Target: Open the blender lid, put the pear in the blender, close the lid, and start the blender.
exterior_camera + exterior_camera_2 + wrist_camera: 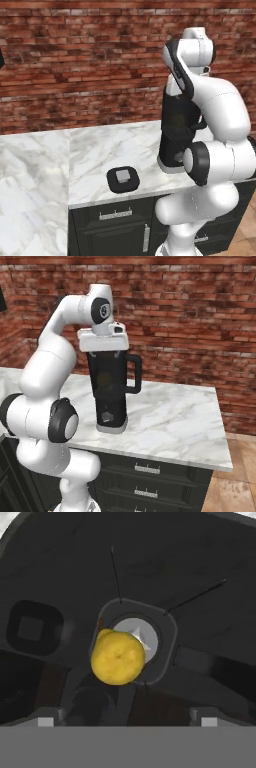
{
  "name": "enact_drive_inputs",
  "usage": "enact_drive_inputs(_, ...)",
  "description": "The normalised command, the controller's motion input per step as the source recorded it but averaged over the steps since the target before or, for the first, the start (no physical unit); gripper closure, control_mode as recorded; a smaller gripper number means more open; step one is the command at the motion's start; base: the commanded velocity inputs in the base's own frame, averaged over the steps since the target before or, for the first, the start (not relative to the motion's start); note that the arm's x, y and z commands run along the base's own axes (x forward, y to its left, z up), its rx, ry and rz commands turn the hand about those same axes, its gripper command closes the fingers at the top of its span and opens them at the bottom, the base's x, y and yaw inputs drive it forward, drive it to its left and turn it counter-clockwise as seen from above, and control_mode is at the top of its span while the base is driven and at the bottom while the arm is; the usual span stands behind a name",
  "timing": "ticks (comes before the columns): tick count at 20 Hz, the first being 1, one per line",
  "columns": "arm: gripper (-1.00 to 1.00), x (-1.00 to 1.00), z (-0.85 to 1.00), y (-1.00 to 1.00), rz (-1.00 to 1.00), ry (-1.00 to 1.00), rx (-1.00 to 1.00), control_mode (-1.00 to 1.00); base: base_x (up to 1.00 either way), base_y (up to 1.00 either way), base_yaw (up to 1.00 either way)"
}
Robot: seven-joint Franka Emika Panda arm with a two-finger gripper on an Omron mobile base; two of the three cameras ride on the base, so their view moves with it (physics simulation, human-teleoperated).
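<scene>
Gripper [127, 719] poised straight above the open tall black blender with dark jar and looped side handle [112, 391], its 2 fingertips [46, 721] spread wide and gripping nothing.

Inside that jar, the small yellow pear [118, 657] lies at the bottom, leaning against the grey blade hub. Left of the blender, well apart on the white marble counter [95, 150], sits the flat black rounded-square lid with light-grey centre cap [123, 179]. Likely risks: the hand catching the jar rim as it lifts away and tipping the blender, or a poor grip on the flat lid sliding it off the counter edge, which it sits near.
</scene>
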Motion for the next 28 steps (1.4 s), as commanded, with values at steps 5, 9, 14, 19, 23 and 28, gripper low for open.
enact_drive_inputs(5, -1.00, -0.33, 0.79, 0.02, 0.00, -0.08, 0.00, -1.00, 0.00, 0.00, 0.00)
enact_drive_inputs(9, -1.00, -0.58, 0.59, 0.13, 0.00, -0.16, 0.00, -1.00, 0.00, 0.00, 0.00)
enact_drive_inputs(14, -1.00, -0.75, 0.06, 0.25, 0.00, -0.13, 0.00, -1.00, 0.00, 0.00, 0.00)
enact_drive_inputs(19, -1.00, -0.64, -0.23, 0.44, 0.00, -0.03, 0.00, -1.00, 0.00, 0.00, 0.00)
enact_drive_inputs(23, -1.00, -0.29, -0.50, 0.67, 0.02, 0.01, -0.05, -1.00, 0.00, 0.00, 0.00)
enact_drive_inputs(28, -1.00, -0.08, -0.66, 0.72, 0.01, 0.05, -0.04, -1.00, 0.00, 0.00, 0.00)
